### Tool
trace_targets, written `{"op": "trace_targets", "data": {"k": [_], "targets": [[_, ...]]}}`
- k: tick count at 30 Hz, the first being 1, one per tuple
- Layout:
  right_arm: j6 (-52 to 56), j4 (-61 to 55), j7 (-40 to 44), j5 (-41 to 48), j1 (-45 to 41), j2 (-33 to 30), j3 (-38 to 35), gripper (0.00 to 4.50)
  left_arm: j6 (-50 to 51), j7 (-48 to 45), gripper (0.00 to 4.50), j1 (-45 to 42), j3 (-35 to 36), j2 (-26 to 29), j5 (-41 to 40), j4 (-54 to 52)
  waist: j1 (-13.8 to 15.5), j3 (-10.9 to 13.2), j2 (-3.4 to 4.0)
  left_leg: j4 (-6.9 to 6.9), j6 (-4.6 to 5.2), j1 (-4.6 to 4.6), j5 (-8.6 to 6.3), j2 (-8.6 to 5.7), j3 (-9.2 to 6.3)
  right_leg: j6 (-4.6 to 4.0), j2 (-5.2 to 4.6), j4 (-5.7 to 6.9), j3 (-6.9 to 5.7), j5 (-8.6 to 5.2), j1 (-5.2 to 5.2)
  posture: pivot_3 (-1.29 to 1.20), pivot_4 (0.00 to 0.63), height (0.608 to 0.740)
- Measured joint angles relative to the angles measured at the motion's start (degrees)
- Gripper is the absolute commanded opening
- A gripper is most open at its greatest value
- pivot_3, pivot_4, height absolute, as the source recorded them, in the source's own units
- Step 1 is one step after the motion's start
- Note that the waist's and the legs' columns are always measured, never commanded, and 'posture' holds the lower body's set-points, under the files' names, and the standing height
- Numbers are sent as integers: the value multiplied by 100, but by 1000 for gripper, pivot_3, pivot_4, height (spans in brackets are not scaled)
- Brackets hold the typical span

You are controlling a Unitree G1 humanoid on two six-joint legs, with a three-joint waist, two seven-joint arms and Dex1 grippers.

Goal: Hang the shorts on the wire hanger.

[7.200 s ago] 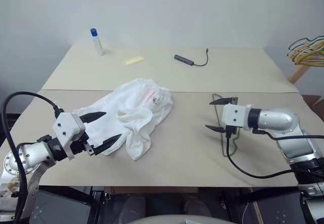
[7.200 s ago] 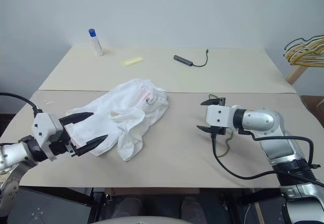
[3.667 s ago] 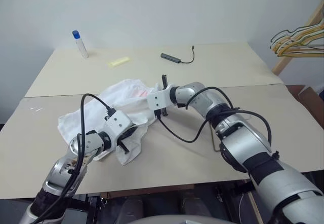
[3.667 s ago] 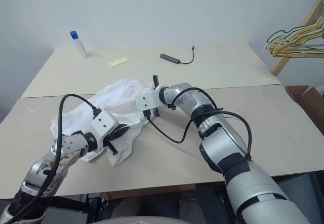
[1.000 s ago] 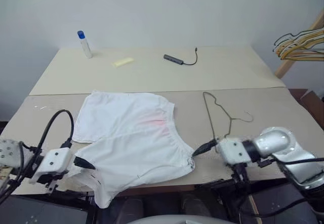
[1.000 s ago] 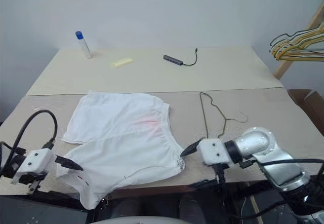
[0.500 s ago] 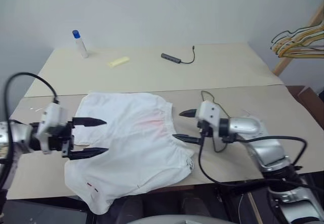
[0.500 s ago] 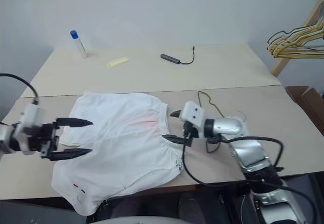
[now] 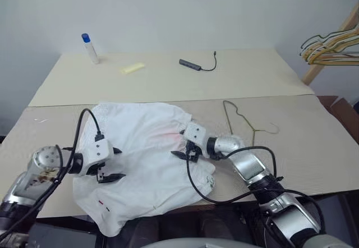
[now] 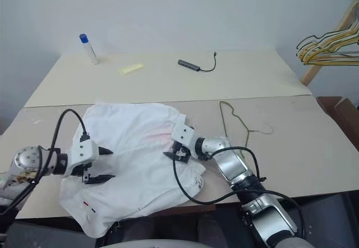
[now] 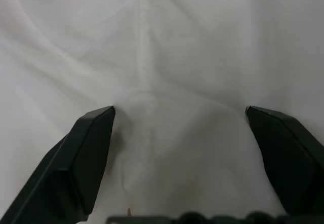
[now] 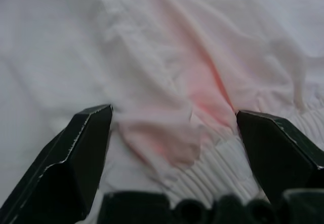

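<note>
Both arms have reached inward, angled down: the left gripper (image 9: 114, 163) and right gripper (image 9: 182, 144) hover spread over the shorts (image 9: 140, 164) near the desk's front edge.

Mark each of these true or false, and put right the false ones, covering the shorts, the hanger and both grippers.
1. The shorts lie spread flat on the table. True.
2. The wire hanger is threaded through the shorts. False: it lies bare on the table, beside the shorts.
3. The left gripper is open over the cloth. True.
4. The right gripper is shut on the waistband. False: its jaws stand open over the pink smudge.
5. A blue-capped bottle stands on the far table. True.
</note>
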Motion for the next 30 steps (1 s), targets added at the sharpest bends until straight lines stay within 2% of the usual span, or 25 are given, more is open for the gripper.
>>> {"op": "trace_targets", "data": {"k": [7, 13, 22, 26, 30], "targets": [[24, -479, 18, -148, 400, -501, -170, 4500, -624, 589, 4483, -855, -428, -512, 749, 790, 66, -54, 28, 0, 1, 27, 1, -5, -1, 6, 0, -1, 2, -2, 25, 11, 0, 740], [427, -1418, 93, -160, 1021, -973, -350, 4500, -953, 680, 4483, -1301, -605, -724, 990, 1299, 58, -91, 23, 1, 1, 24, 1, -5, -2, 26, 1, -1, 2, -14, 25, -2, 0, 740], [1118, -2521, 216, -130, 1639, -1286, -479, 4500, -1194, 576, 4483, -1578, -669, -922, 1038, 1656, -6, -102, 14, 1, 1, 17, 0, -5, -1, 48, 1, -4, 3, -27, 21, -14, 0, 740], [1955, -2535, 129, 399, 1495, -823, -927, 4500, -1176, -138, 4483, -1318, -678, -712, 649, 1208, -95, -100, 12, 1, 1, 2, 0, 1, 0, 37, 6, -2, 9, -21, 6, -15, 0, 740], [3023, -1949, -350, 937, 393, -451, -2077, 4500, -1075, -816, 4483, -895, -573, -170, 159, 632, -196, -95, 14, 1, 2, 2, 0, 3, -2, 7, 7, -2, 6, -2, 4, -5, 0, 740]]}}
